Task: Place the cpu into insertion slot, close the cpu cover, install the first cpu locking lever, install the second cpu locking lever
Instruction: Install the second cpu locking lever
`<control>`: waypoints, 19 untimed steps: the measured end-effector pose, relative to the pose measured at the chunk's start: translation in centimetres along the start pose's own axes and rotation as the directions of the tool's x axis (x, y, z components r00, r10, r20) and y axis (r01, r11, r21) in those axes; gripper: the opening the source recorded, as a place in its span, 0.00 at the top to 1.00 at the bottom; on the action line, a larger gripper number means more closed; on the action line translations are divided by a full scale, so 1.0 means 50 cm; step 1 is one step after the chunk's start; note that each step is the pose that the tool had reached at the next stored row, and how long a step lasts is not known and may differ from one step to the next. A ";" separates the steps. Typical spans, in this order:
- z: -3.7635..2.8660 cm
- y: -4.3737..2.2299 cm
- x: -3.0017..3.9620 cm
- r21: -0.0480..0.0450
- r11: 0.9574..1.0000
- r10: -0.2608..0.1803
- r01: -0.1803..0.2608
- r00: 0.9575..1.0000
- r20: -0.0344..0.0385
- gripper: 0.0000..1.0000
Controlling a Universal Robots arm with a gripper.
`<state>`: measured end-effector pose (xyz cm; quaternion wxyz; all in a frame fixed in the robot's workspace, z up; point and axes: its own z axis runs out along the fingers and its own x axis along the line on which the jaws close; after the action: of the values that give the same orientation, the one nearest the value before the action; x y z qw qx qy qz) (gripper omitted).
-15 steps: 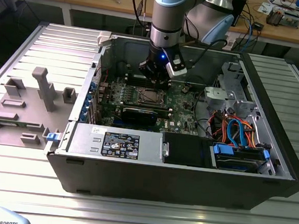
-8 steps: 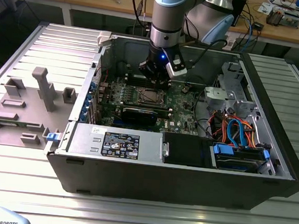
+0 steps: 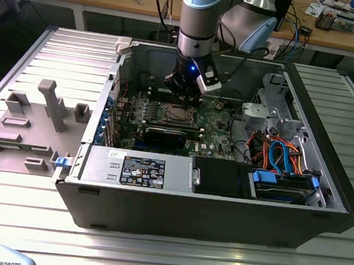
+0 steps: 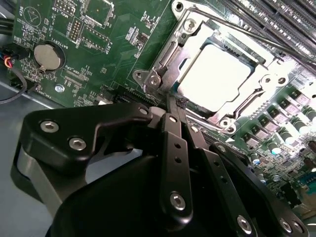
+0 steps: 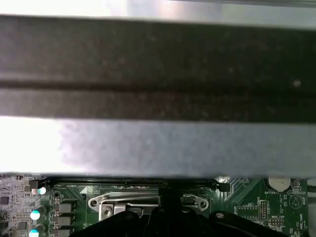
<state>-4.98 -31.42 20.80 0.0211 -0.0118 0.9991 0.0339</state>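
Observation:
In the exterior view the arm reaches down into the open computer case, and my gripper point(image 3: 184, 88) hangs just above the insertion slot point(image 3: 177, 113) on the green board. The second wrist view has the cpu point(image 4: 219, 79) lying flat in that slot with its bright metal top up. The cpu cover point(image 4: 168, 52), a shiny frame, lies flat around it. My gripper point(image 4: 171, 100) has its black fingers point(image 4: 174, 148) pressed together, tips at the frame's edge near a corner screw. I cannot tell whether they pinch anything. In the first wrist view my gripper point(image 5: 168, 200) touches the silver frame point(image 5: 123, 201).
A black graphics card point(image 3: 164, 134) lies just in front of the slot, and long memory slots point(image 4: 276, 19) run behind it. A coin battery point(image 4: 48, 56) sits on the board. The grey case wall point(image 5: 158, 98) stands close. Drive cables point(image 3: 280, 154) fill the exterior view's right.

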 end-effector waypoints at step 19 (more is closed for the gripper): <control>-0.027 -0.021 -0.001 0.000 1.000 0.000 0.000 1.000 0.000 0.89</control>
<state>-4.97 -32.57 22.08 0.0211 -0.0118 0.9991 0.0339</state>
